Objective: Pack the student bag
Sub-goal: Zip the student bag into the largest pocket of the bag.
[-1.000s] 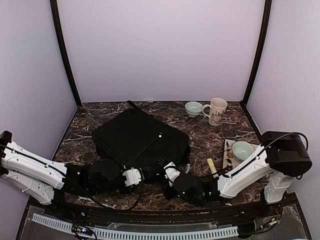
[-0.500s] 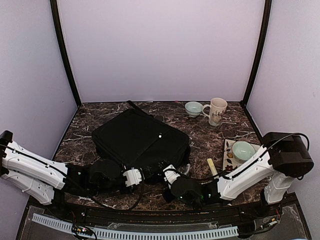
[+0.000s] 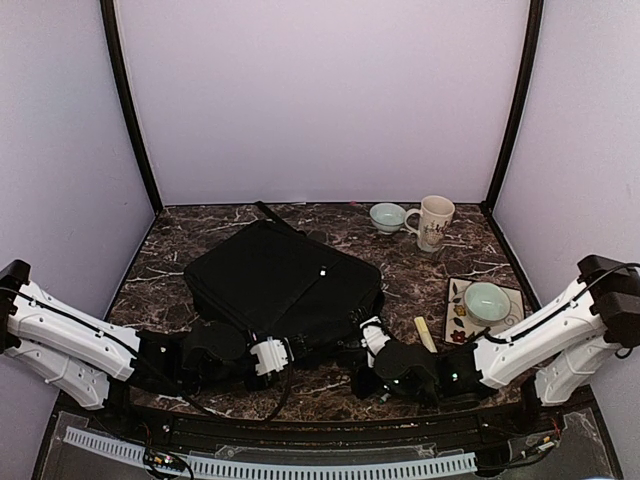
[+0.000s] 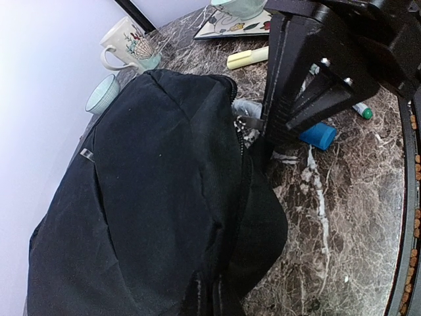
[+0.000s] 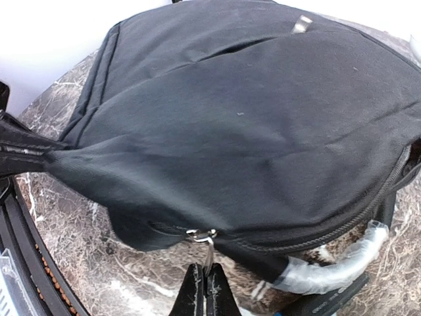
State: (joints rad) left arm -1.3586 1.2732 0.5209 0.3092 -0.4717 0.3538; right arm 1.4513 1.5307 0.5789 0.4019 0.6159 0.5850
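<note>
Student bag: lies flat, centre-left on the marble table, with both grippers at its near edge.
Left gripper: fingers pressed together on a fold of the bag's fabric.
Right gripper: tips pinching the silver zipper pull.
Bag contents: not visible. A clear plastic-wrapped item sits at the zip edge; inside or beneath, cannot tell.
Tray: holds a pale green bowl.
Left wrist view only: blue object and green-tipped marker near the right gripper.

No legible text or labels
</note>
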